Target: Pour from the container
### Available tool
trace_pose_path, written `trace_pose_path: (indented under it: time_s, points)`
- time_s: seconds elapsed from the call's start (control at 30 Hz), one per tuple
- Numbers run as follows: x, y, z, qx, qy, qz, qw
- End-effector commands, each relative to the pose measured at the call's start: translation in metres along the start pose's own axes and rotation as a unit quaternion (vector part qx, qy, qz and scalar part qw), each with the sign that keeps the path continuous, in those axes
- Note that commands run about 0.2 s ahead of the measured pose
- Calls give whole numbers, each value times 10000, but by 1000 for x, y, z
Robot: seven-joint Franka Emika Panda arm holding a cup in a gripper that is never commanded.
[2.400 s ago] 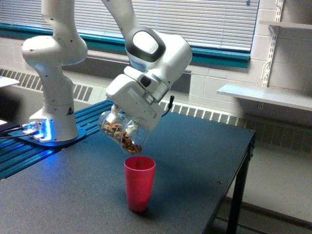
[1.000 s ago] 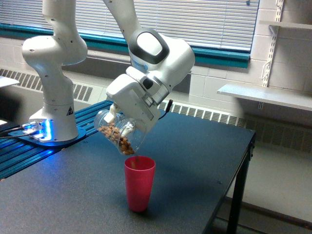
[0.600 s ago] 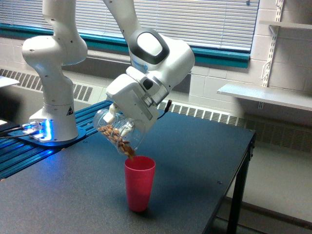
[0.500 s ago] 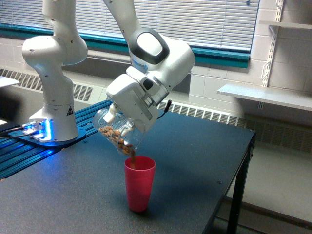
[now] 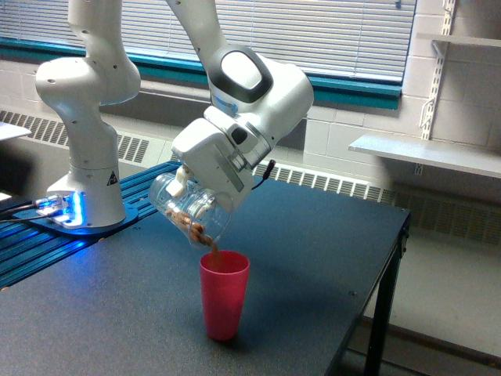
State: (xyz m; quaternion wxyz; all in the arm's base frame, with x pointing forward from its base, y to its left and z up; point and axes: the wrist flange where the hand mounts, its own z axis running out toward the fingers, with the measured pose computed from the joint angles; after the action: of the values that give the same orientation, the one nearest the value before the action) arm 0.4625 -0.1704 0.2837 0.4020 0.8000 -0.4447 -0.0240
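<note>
The container (image 5: 188, 210), a clear plastic jar with small brown pieces inside, hangs tilted mouth-down toward the exterior view's right, just above the table. My gripper (image 5: 192, 197) is shut on the container, its white fingers (image 5: 181, 178) clamped across the jar's body. Brown pieces slide out of the jar's lip (image 5: 210, 244) and fall into the pink-red cup (image 5: 224, 294), which stands upright on the dark table (image 5: 297, 258) directly below the mouth.
The arm's white base (image 5: 86, 157) stands on a blue-lit plate (image 5: 63, 215) at the exterior view's left. The table's edge (image 5: 395, 235) runs along the exterior view's right. A white shelf (image 5: 423, 153) juts from the wall beyond it.
The jar has tipped steeper and stayed at about the same height above the cup. Brown pieces have moved to the lip and now stream into the cup; fewer remain in the jar.
</note>
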Motion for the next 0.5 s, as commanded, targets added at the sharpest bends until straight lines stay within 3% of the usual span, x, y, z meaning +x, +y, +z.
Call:
trace_pose_path:
  time_s: [0.03,0.5]
  points:
    - [5,4,-4,-23,-15,-148,9999]
    - [7,8,-6,4,-79,-231,9997]
